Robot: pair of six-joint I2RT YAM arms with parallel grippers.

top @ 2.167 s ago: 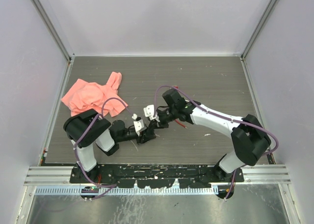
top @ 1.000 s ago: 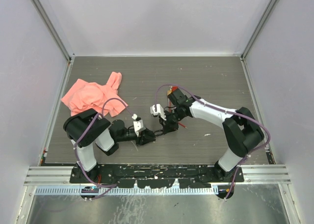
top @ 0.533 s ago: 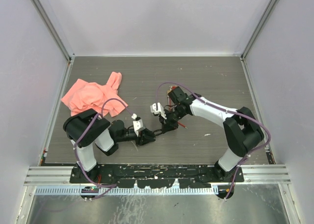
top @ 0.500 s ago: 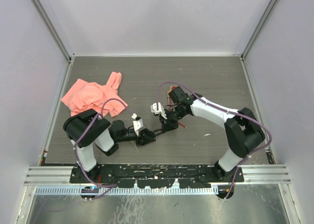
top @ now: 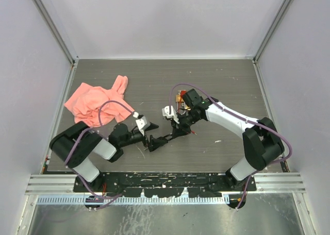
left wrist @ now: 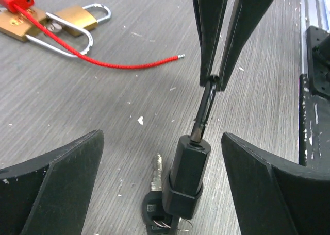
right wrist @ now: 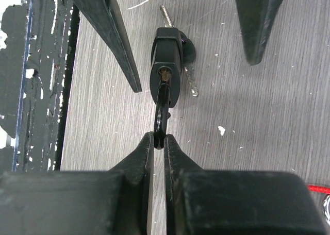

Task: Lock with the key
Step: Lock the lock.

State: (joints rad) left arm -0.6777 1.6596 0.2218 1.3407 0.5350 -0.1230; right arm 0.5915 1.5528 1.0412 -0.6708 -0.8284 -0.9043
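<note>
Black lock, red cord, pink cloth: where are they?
black lock (left wrist: 186,168): left wrist view, middle of its body.
red cord (left wrist: 118,66): left wrist view, midway along it.
pink cloth (top: 86,99): top external view, middle of the crumpled fabric.

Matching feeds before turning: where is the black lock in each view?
Top external: black lock just below centre, between the arms.
Left wrist: lock bottom centre, inside the open left pincer.
Right wrist: lock top centre, ahead of the right pincer.
Shared landmark: the shackle held by the right pincer.

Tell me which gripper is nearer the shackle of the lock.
Right. The right gripper is shut on the lock's shackle; the left gripper is open, straddling the lock without touching it.
</note>
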